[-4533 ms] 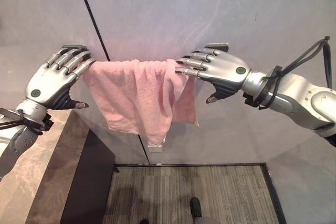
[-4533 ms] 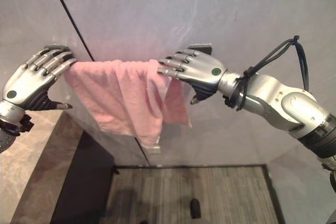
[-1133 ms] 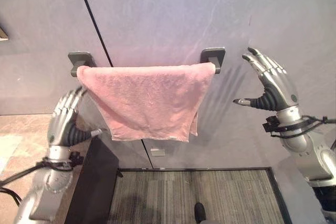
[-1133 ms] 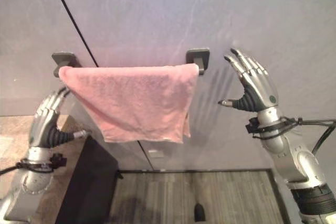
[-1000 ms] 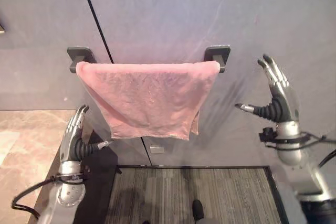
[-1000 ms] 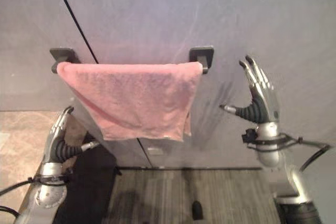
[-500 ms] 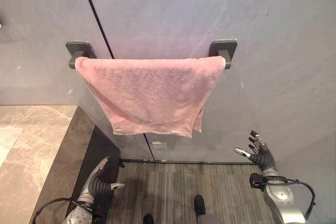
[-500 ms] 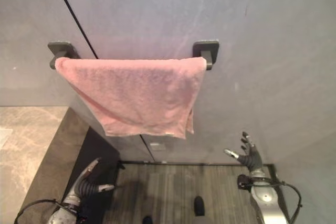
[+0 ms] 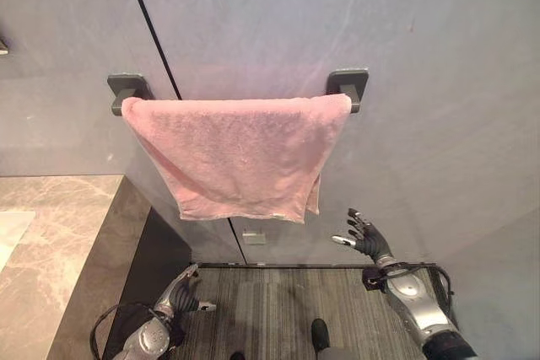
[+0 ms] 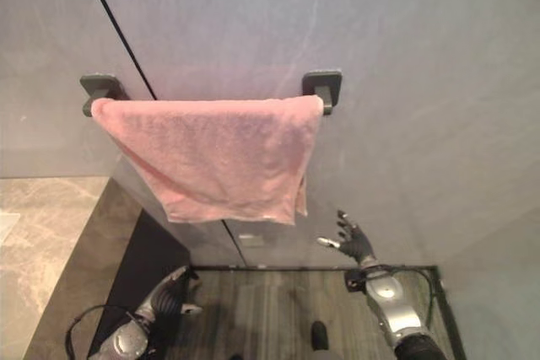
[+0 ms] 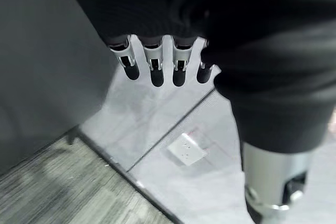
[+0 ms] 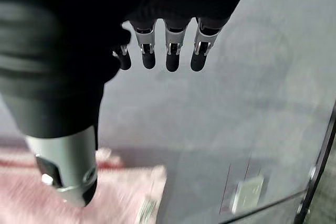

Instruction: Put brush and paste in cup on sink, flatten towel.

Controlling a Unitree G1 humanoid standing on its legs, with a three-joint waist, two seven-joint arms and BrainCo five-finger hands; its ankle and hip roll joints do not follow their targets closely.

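Overhead, pink towel (image 9: 239, 153) spreads along its bar, with a small white label at its lower edge.

Wall-mounted towel rail (image 9: 348, 90) with two dark end brackets, carrying the pink towel (image 9: 240, 156) spread flat between them. The towel's lower edge slants below the rail, hanging lower toward the right bracket.

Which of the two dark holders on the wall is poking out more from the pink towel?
The right bracket: its upper part and right edge show past the pink towel. The left bracket has its lower end covered by the towel's corner.
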